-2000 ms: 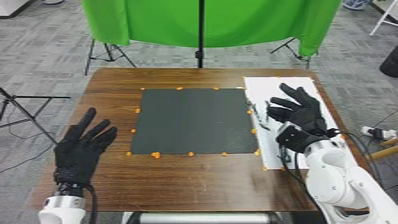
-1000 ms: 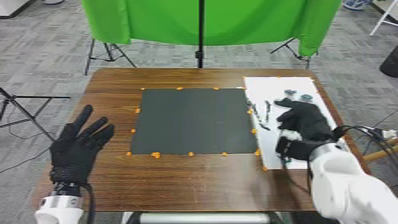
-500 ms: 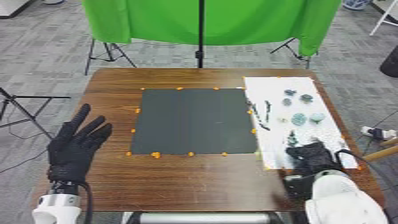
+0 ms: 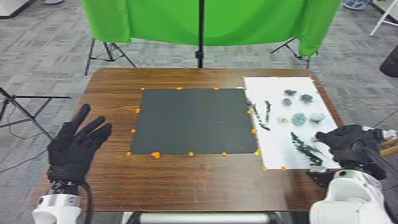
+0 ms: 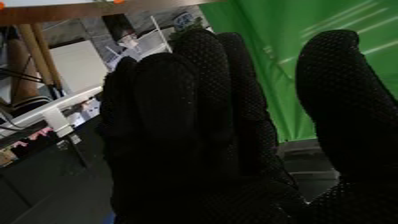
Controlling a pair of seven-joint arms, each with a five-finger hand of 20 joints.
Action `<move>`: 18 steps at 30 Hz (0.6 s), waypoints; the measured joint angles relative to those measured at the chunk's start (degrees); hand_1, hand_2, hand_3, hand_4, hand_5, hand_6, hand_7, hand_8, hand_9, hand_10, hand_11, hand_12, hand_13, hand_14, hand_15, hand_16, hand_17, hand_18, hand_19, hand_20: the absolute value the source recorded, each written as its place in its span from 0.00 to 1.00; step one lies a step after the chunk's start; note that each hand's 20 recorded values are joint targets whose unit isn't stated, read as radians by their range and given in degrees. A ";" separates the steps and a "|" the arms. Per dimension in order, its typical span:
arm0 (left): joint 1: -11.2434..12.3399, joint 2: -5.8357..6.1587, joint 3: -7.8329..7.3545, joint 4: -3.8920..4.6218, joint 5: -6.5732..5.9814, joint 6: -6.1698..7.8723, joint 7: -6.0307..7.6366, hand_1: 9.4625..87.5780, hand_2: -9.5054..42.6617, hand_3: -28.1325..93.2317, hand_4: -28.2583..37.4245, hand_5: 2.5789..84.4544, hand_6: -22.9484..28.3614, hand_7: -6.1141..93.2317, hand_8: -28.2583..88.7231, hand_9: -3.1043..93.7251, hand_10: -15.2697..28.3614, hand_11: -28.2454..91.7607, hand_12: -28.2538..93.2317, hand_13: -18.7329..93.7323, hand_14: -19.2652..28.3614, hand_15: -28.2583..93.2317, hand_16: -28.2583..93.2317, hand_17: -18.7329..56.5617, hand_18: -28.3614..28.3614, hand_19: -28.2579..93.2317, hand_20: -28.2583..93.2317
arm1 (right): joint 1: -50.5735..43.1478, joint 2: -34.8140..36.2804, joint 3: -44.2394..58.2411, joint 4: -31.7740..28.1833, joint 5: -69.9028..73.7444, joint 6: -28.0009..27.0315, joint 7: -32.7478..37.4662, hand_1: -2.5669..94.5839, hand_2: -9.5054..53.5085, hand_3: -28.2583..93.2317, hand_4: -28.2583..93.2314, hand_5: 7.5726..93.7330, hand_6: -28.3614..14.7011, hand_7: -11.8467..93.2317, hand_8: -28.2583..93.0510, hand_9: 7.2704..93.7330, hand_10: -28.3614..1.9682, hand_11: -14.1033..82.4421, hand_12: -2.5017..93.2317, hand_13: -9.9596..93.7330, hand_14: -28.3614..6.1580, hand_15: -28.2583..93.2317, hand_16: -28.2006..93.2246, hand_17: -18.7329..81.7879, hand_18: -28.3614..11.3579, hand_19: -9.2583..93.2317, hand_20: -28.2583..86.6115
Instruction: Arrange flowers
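My right hand (image 4: 354, 142) is in the head view at the table's right edge, beside the lower right part of the white sheet (image 4: 280, 159). In the right wrist view the same hand (image 5: 204, 150) is mostly closed, its fingers bent and close together, the thumb apart. A dark green leafy sprig (image 4: 306, 150) lies on the sheet just left of that hand. Higher on the sheet are pale green round flowers (image 4: 298, 119), small blue-grey flowers (image 4: 306, 98) and thin dark stems (image 4: 258, 114). My left hand (image 4: 73, 155) is open over the table's left side.
A dark grey square board (image 4: 194, 121) lies mid-table, left of the white sheet, with small orange pieces around its edges. The brown table's (image 4: 195, 185) right edge runs under my right arm. Beyond the far edge hangs a green cloth (image 4: 249, 25) with stands.
My right hand has moved from over the white sheet toward the near end, then out to the right edge, uncovering the flowers and the leafy sprig. The left hand has shifted only slightly.
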 measured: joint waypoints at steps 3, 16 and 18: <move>0.00 0.10 0.02 0.00 -0.03 0.02 0.03 0.14 0.31 0.85 0.00 0.38 0.51 0.17 0.15 0.37 0.79 0.40 0.34 0.38 1.00 0.62 0.19 0.16 1.00 0.59 0.51 | -0.03 0.21 0.01 0.00 1.55 -0.95 0.28 0.40 0.03 0.84 0.03 0.67 0.57 0.30 0.12 0.73 0.46 0.70 0.22 0.77 0.50 0.84 0.37 0.59 0.16 0.97 0.38; -0.17 0.90 0.46 0.00 -0.30 0.13 0.00 0.15 0.30 0.85 0.00 0.39 0.51 0.17 0.15 0.37 0.79 0.41 0.34 0.38 1.00 0.62 0.19 0.17 1.00 0.58 0.53 | 4.74 1.09 -6.65 4.56 3.04 -6.64 1.22 0.41 0.01 0.84 0.03 0.66 0.58 0.29 0.13 0.72 0.47 0.70 0.22 0.77 0.50 0.84 0.37 0.59 0.15 0.97 0.38; -0.25 0.89 0.46 0.00 -0.30 0.13 -0.01 0.15 0.30 0.85 0.00 0.39 0.51 0.17 0.15 0.37 0.79 0.41 0.34 0.38 1.00 0.62 0.19 0.17 1.00 0.58 0.53 | 5.08 1.27 -7.05 5.14 2.69 -7.38 1.31 0.41 0.01 0.84 0.03 0.65 0.58 0.29 0.13 0.72 0.47 0.69 0.22 0.77 0.50 0.84 0.37 0.59 0.15 0.97 0.38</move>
